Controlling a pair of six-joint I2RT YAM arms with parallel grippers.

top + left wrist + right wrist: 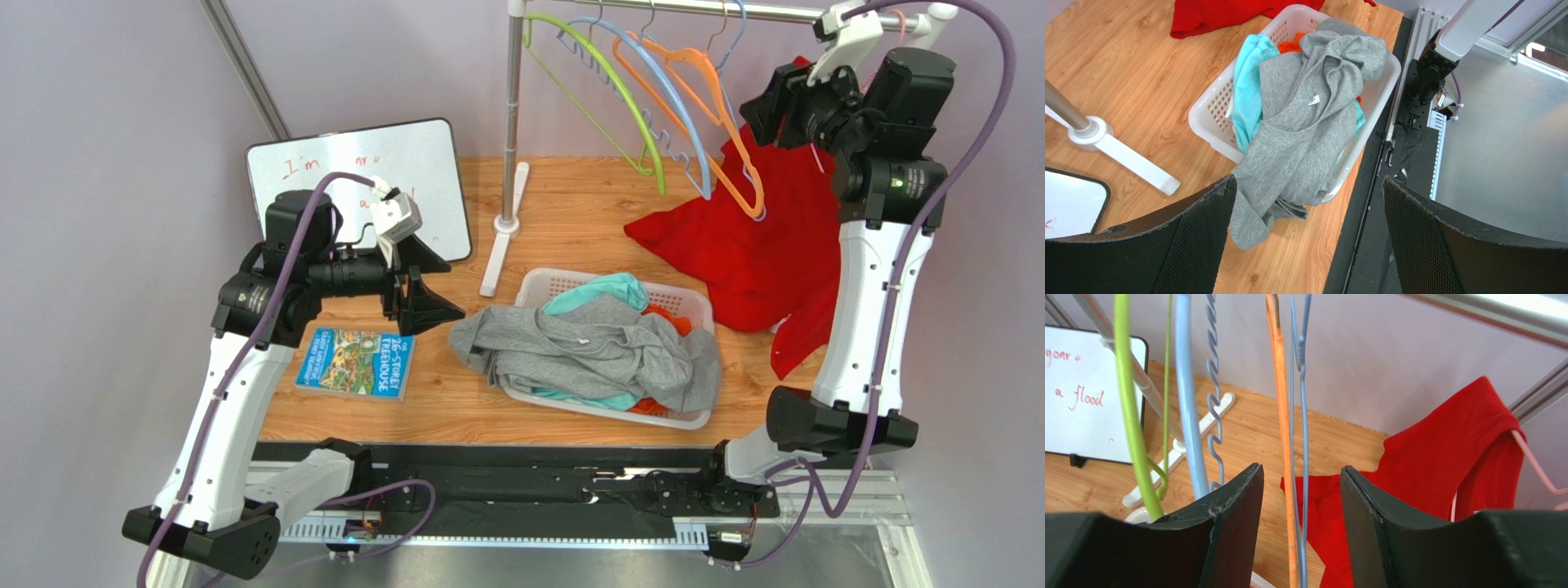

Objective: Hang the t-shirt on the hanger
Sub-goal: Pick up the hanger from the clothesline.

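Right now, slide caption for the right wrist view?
Right gripper open astride the thin blue hanger and orange hanger; red t-shirt behind.

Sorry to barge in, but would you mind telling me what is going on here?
The right hand is up at the rail, its fingers either side of the thin pale-blue hanger and the orange hanger beside it, not yet pinching either. The left hand hovers open near the white basket, pointed at the grey t-shirt, which lies crumpled over it with one end spilling onto the table. Neither arm holds anything yet.
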